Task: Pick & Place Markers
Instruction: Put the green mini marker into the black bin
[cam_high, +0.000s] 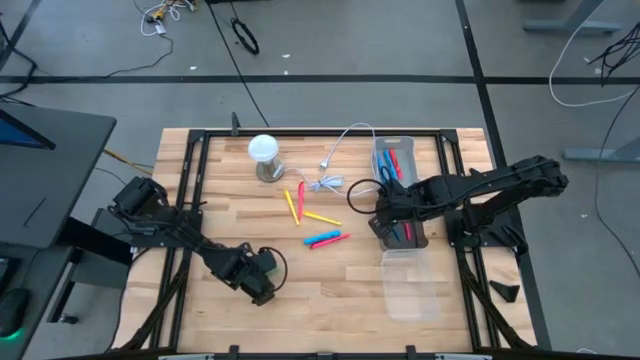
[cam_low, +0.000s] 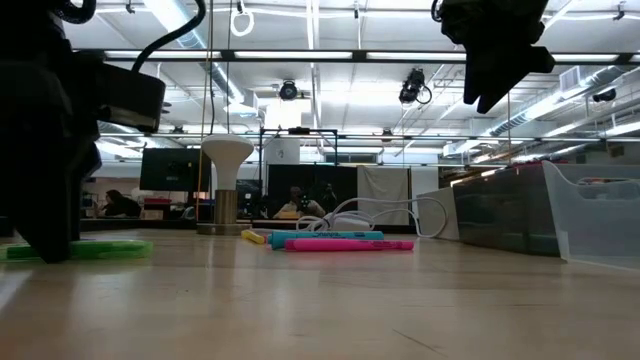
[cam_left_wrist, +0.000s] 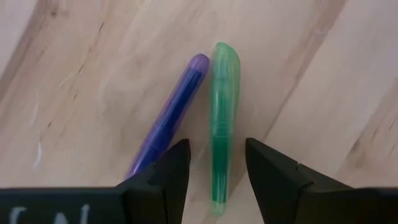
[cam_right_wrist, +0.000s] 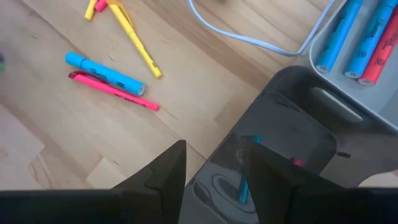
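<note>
Green marker (cam_left_wrist: 222, 124) between open left gripper's (cam_left_wrist: 216, 167) fingers.

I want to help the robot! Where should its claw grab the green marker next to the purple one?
Best around the middle of the green marker, coming straight down from above. It lies flat on the table, right between the left claw and its open fingers. The purple marker lies close alongside, so one finger must slip into the narrow gap between them.

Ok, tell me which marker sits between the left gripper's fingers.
The green marker. It lies on the table in the gap of the open left gripper. The purple marker beside it runs outside one finger.
</note>
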